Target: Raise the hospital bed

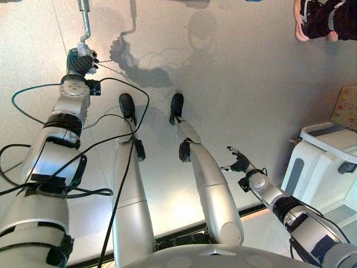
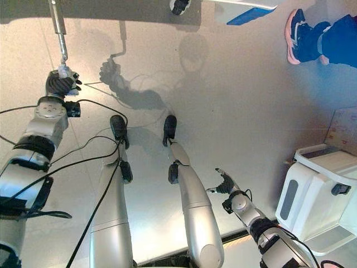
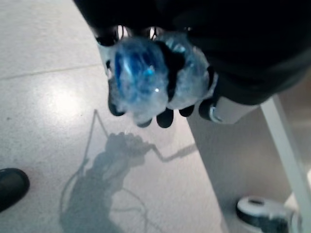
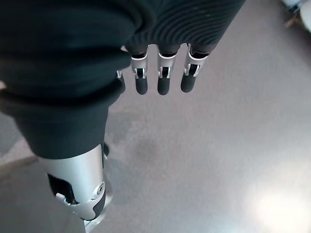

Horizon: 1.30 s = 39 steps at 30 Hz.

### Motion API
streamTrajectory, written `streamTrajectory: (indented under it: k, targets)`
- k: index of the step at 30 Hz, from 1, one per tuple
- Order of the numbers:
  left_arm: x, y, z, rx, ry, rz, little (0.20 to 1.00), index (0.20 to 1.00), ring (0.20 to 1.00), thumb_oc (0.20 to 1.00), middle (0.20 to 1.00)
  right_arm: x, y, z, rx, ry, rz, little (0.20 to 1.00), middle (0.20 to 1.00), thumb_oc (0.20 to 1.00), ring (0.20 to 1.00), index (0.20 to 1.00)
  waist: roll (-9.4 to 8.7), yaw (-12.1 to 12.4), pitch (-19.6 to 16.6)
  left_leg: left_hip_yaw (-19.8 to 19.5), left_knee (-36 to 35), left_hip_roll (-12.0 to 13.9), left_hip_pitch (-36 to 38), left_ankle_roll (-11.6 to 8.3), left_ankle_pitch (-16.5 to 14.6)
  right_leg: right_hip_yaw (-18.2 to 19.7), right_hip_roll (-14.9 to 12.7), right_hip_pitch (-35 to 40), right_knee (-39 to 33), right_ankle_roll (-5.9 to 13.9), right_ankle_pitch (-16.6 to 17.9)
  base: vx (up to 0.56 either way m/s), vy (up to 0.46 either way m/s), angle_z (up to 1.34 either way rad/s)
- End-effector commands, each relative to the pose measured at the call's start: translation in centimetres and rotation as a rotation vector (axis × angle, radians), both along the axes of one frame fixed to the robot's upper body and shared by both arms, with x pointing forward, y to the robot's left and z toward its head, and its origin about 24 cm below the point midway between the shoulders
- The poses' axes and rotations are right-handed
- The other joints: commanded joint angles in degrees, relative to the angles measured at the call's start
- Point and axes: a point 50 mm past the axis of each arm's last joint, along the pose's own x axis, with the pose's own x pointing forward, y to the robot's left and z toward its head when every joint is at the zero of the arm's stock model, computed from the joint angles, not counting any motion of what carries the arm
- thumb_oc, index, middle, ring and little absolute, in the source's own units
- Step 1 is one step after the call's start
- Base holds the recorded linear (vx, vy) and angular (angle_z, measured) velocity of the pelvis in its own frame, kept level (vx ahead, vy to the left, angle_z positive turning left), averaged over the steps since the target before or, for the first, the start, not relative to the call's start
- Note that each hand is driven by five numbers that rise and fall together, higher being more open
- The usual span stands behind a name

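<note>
Closest to the lens, in the left wrist view, the left hand has its dark-tipped fingers curled round a knob wrapped in clear plastic with blue showing through it. From the head views the same hand sits at the far end of the outstretched left arm, gripping the lower end of a metal crank, whose thin shaft runs up and away from the hand toward the top edge of the picture. In the right eye view the crank leads up toward the dark shadow of the bed on the floor, which crosses the top of that picture; a black and white shoe shows there, and a blue and white part lies just beside it. The same shoe stands on the floor in the left wrist view, next to a white frame bar. The right hand hangs low at the robot's right side, well apart from the crank, holding nothing; its fingers are straight and side by side, pointing at the grey floor. A white cart stands at the right edge of the head views, with a cardboard box behind it. A person's leg in blue trousers with a pink-soled shoe shows at the top right corner.
</note>
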Motion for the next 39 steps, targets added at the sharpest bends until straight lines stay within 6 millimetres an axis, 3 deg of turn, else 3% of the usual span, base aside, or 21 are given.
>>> streamTrajectory:
  k: [1,2,3,4,5,7,8,9,10,12,16,22,28,29,32,33,35,36,37,38,39]
  targets:
    - [-0.3,-0.4,-3.2,0.130,0.147,0.006,0.200,0.200,0.200,0.200,0.200,-1.2,0.2,-1.0,0.005,0.033,-0.014,1.000,1.000,1.000,1.000,1.000,-5.05,1.4,0.5,3.1,-0.5,-3.7,3.1,0.34,-2.4,2.8,-2.6,-1.5,2.8,6.27,0.6,-0.03,-0.071,-0.05]
    - [-0.3,-0.4,-3.2,0.130,0.147,0.006,0.200,0.200,0.200,0.200,0.200,-1.2,0.1,-1.0,0.005,0.033,-0.014,1.000,1.000,1.000,1.000,1.000,-5.05,1.5,0.5,3.1,-0.5,-3.7,3.1,0.34,-2.4,2.8,-2.6,-1.5,2.9,6.27,0.6,-0.02,-0.056,-0.10]
    - [0.1,-1.8,-3.3,0.155,0.146,-0.037,0.200,0.200,0.200,0.200,0.200,-1.1,0.3,-0.9,0.006,0.031,-0.009,1.000,1.000,1.000,1.000,1.000,-5.14,1.2,0.5,3.3,-0.4,-3.6,3.1,0.39,-2.4,3.0,-2.5,-1.6,3.0,6.24,0.6,-0.03,-0.097,-0.12]
    - [0.6,-4.5,-3.7,0.172,0.136,-0.132,0.200,0.200,0.200,0.200,0.200,-1.2,0.5,-1.1,0.002,0.038,-0.005,1.000,1.000,1.000,1.000,1.000,-5.02,0.8,0.5,3.7,-0.3,-3.4,3.6,0.49,-2.3,3.3,-2.1,-1.7,3.5,6.16,0.6,-0.03,-0.097,-0.12]
    - [0.6,-4.5,-3.7,0.172,0.136,-0.132,0.200,0.200,0.200,0.200,0.200,-1.2,0.5,-1.1,0.002,0.038,-0.005,1.000,1.000,1.000,1.000,1.000,-5.02,0.8,0.5,3.7,-0.3,-3.4,3.6,0.49,-2.3,3.3,-2.1,-1.7,3.5,6.16,0.6,-0.03,-0.103,-0.11]
    - [0.8,-7.9,-3.8,0.200,0.104,-0.278,0.200,0.200,0.200,0.200,0.200,-1.2,0.5,-1.1,-0.001,0.040,-0.004,1.000,1.000,1.000,1.000,1.000,-4.71,0.4,0.5,3.9,-0.4,-3.1,4.2,0.53,-2.3,3.5,-1.9,-1.6,4.3,5.95,0.3,-0.02,-0.121,-0.08]
    - [0.2,-12.1,-3.2,0.190,0.017,-0.468,0.200,0.200,0.200,0.200,0.200,-1.2,0.3,-1.1,-0.013,0.044,-0.005,1.000,1.000,1.000,1.000,1.000,-4.00,0.3,0.5,4.1,-0.3,-2.9,5.2,0.45,-2.2,3.5,-1.6,-1.2,5.6,5.78,-0.2,-0.02,-0.129,-0.04]
    - [0.2,-12.1,-3.2,0.190,0.018,-0.467,0.200,0.200,0.200,0.200,0.200,-1.3,0.3,-1.2,-0.013,0.045,-0.005,1.000,1.000,1.000,1.000,1.000,-4.02,0.3,0.5,4.1,-0.3,-2.9,5.3,0.45,-2.3,3.5,-1.6,-1.1,5.6,5.78,-0.2,-0.01,-0.182,-0.04]
    - [-0.9,-14.9,-2.2,0.138,-0.070,-0.609,0.200,0.200,0.200,0.200,0.200,-1.3,0.0,-1.1,-0.026,0.042,-0.013,1.000,1.000,1.000,1.000,1.000,-3.15,0.3,0.5,4.0,-0.5,-2.9,6.0,0.29,-1.9,3.2,-1.5,-0.8,6.6,5.51,-0.8,0.00,-0.085,-0.03]
    - [-1.5,-15.8,-1.6,0.107,-0.113,-0.663,0.200,0.200,0.200,0.200,0.200,-1.5,-0.4,-1.2,-0.037,0.049,-0.019,1.000,1.000,1.000,1.000,1.000,-2.71,0.4,0.5,3.8,-0.8,-3.1,6.8,0.27,-1.7,3.0,-1.6,-0.3,6.7,5.35,-1.1,0.00,-0.108,0.03]
    - [-4.8,-17.2,0.4,0.027,-0.232,-0.883,0.200,0.200,0.200,0.200,0.200,-2.0,-1.6,-1.5,-0.069,0.069,-0.049,1.000,1.000,1.000,1.000,1.000,-0.91,1.4,0.5,3.9,-5.9,-3.3,11.6,-0.29,0.5,2.0,-1.5,2.7,6.4,5.21,-1.7,-0.01,-0.119,0.10]
    - [-9.4,-14.8,3.6,-0.049,-0.358,-1.050,0.200,0.200,0.200,0.200,0.200,-4.2,-4.2,-2.9,-0.092,0.160,-0.118,1.000,1.000,1.000,1.000,1.000,0.78,2.9,0.5,3.7,-10.6,-3.5,18.2,-1.28,2.6,1.4,-1.0,8.0,5.0,5.08,-2.2,0.00,-0.108,-0.02]
    - [-12.2,-12.3,4.9,-0.071,-0.393,-1.091,0.200,0.200,0.200,0.200,0.200,-5.9,-5.4,-3.7,-0.090,0.205,-0.165,1.000,1.000,1.000,1.000,1.000,2.27,4.2,0.5,3.2,-12.6,-4.1,20.3,-1.61,3.7,0.7,-1.5,9.7,5.0,5.20,-2.5,0.00,-0.018,0.05]
    - [-12.8,-10.7,4.7,-0.091,-0.387,-1.050,0.200,0.200,0.200,0.200,0.200,-6.5,-5.6,-4.0,-0.077,0.219,-0.183,1.000,1.000,1.000,1.000,1.000,2.77,5.3,0.5,2.7,-12.9,-4.5,20.7,-1.54,3.8,0.2,-1.8,10.2,4.9,5.29,-2.5,0.01,-0.006,0.06]
    - [-13.4,-9.4,4.9,-0.098,-0.406,-1.008,0.200,0.200,0.200,0.200,0.200,-6.9,-5.8,-4.2,-0.070,0.230,-0.195,1.000,1.000,1.000,1.000,1.000,3.16,6.1,0.5,2.5,-13.4,-4.8,21.0,-1.50,4.0,-0.2,-2.2,10.5,4.7,5.47,-2.4,0.01,0.013,0.11]
    - [-13.6,-7.9,4.7,-0.088,-0.413,-0.933,0.200,0.200,0.200,0.200,0.200,-7.1,-5.8,-4.3,-0.062,0.230,-0.200,1.000,1.000,1.000,1.000,1.000,3.62,6.9,0.5,2.3,-14.0,-5.1,21.0,-1.45,4.1,-0.7,-2.7,10.5,4.5,5.81,-2.2,0.02,0.045,0.09]
    - [-13.6,-6.8,4.6,-0.092,-0.420,-0.881,0.200,0.200,0.200,0.200,0.200,-7.1,-5.7,-4.3,-0.056,0.226,-0.199,1.000,1.000,1.000,1.000,1.000,3.66,7.3,0.5,2.1,-14.2,-5.1,20.9,-1.40,4.2,-1.0,-3.0,10.6,4.3,5.92,-2.0,0.01,0.048,0.12]
    - [-13.2,-5.3,4.1,-0.103,-0.420,-0.789,0.200,0.200,0.200,0.200,0.200,-7.1,-5.6,-4.3,-0.047,0.221,-0.204,1.000,1.000,1.000,1.000,1.000,3.77,8.0,0.5,1.9,-14.4,-5.3,20.5,-1.31,4.4,-1.4,-3.4,10.5,3.9,6.16,-1.6,0.00,0.051,0.13]
    - [-13.2,-5.3,4.1,-0.103,-0.420,-0.788,0.200,0.200,0.200,0.200,0.200,-7.1,-5.6,-4.3,-0.047,0.221,-0.203,1.000,1.000,1.000,1.000,1.000,3.77,8.0,0.5,1.8,-14.4,-5.3,20.5,-1.31,4.4,-1.4,-3.4,10.5,3.9,6.16,-1.6,0.01,0.108,0.14]
    - [-12.8,-3.2,3.5,-0.115,-0.435,-0.662,0.200,0.200,0.200,0.200,0.200,-7.0,-5.5,-4.2,-0.043,0.215,-0.207,1.000,1.000,1.000,1.000,1.000,3.65,8.7,0.5,1.7,-14.5,-5.5,19.8,-1.25,4.5,-1.7,-3.8,10.3,3.4,6.36,-1.2,0.01,0.057,0.09]
    - [-12.8,-3.2,3.5,-0.115,-0.435,-0.662,0.200,0.200,0.200,0.200,0.200,-7.0,-5.5,-4.2,-0.043,0.215,-0.206,1.000,1.000,1.000,1.000,1.000,3.67,8.6,0.5,1.7,-14.5,-5.5,19.8,-1.25,4.5,-1.7,-3.8,10.3,3.4,6.36,-1.2,0.02,0.116,0.06]
